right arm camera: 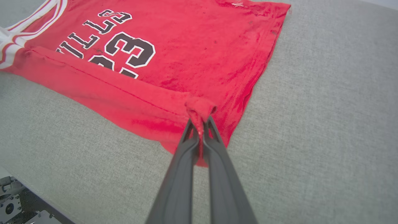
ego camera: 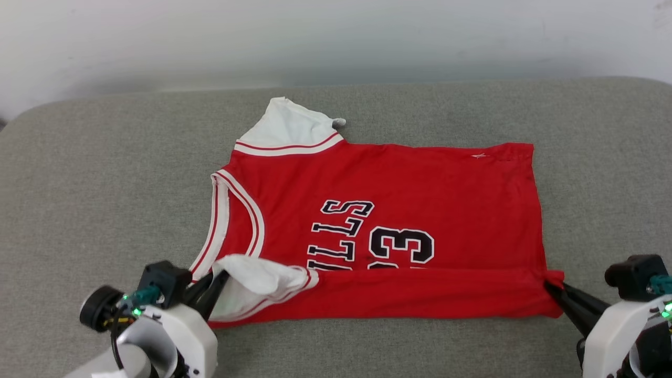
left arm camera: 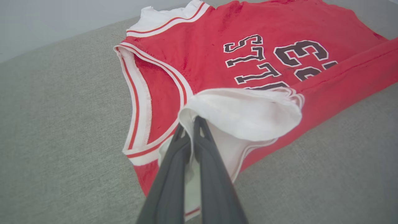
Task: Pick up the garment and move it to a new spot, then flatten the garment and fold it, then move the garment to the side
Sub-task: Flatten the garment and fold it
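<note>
Head view, red garment (ego camera: pixel 420 189), near edge folded

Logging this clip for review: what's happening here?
The robot is mid-fold on the garment, a red jersey lying on a grey padded surface. Its left gripper is shut on the near white sleeve, its right gripper on the near hem corner. The near edge is folded over the front, covering part of the lettering.
</note>
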Controlling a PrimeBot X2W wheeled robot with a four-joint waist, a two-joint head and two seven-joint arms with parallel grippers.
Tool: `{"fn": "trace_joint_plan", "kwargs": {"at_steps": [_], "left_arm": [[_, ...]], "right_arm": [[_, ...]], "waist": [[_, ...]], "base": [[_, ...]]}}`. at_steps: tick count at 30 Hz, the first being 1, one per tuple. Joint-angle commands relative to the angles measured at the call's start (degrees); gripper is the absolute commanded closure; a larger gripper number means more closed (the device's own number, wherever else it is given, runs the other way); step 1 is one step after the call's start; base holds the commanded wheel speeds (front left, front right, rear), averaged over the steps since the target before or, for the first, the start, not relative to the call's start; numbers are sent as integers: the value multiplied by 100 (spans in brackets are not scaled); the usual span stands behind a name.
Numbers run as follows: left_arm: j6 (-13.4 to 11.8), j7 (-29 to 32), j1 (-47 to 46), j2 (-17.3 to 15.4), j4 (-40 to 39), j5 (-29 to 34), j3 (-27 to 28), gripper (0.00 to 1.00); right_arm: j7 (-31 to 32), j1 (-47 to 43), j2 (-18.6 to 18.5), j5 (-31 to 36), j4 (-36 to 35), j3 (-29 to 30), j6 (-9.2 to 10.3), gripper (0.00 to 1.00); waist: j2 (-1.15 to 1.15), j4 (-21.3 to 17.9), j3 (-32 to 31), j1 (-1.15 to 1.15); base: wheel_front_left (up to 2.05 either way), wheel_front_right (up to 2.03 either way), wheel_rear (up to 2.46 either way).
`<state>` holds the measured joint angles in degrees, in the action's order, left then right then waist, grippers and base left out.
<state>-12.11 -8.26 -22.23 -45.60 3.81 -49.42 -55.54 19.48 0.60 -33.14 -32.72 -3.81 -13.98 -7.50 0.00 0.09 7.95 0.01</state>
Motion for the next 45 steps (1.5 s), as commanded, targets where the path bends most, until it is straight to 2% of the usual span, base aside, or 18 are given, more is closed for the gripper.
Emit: {"fn": "trace_joint_plan", "kwargs": {"at_steps": [1,6,13,19,25,26,27,28,32,36,40,45], "left_arm": [[38,27,-133,38,33,33,17,100],[364,226,-897,91,472,238,77,100],[802,410,-1639,334,1273,397,11,100],[1122,423,-1807,687,2138,381,-139,100],[1364,406,-1666,1018,2852,279,-291,100],[1380,414,-1652,1042,2936,231,-283,77],[1384,397,-1666,1038,2995,248,-279,9],[1363,336,-1699,1025,3020,250,-247,0],[1344,208,-1879,894,2881,253,-117,0],[1353,410,-2084,642,2532,200,-31,0],[1391,1007,-2319,366,2052,21,29,0],[1579,2231,-2543,14,1454,-439,-34,0]], "right_arm": [[22,116,36,26,-23,13,2,100],[239,645,41,56,37,-58,2,100],[358,1366,99,-20,536,-301,2,100],[262,1797,133,-9,1184,-718,2,100],[22,1931,195,-149,1654,-1032,2,100],[-3,1929,189,-189,1692,-1064,2,80],[-69,1951,145,-174,1710,-1083,2,44],[-156,1994,92,-114,1699,-1086,2,0],[-406,2044,-4,-121,1573,-1005,2,0],[-469,1964,-79,-115,1348,-922,2,0],[-365,1831,-146,-107,1100,-857,2,0],[-138,1731,-192,-114,834,-807,2,0]], "waist": [[0,-28,113,-1],[0,-120,508,-1],[0,-193,1051,-1],[0,-224,1250,-1],[0,-210,1157,-1],[0,-200,1110,-1],[0,-189,1064,-1],[0,-180,1011,-1],[0,-117,786,-1],[0,-42,584,-1],[0,11,427,-1],[0,20,345,-1]], "base": [[0,0,0],[0,0,0],[0,0,0],[0,0,0],[0,0,0],[0,0,0],[0,0,0],[0,0,0],[0,0,0],[0,0,0],[0,0,0],[0,0,0]]}}
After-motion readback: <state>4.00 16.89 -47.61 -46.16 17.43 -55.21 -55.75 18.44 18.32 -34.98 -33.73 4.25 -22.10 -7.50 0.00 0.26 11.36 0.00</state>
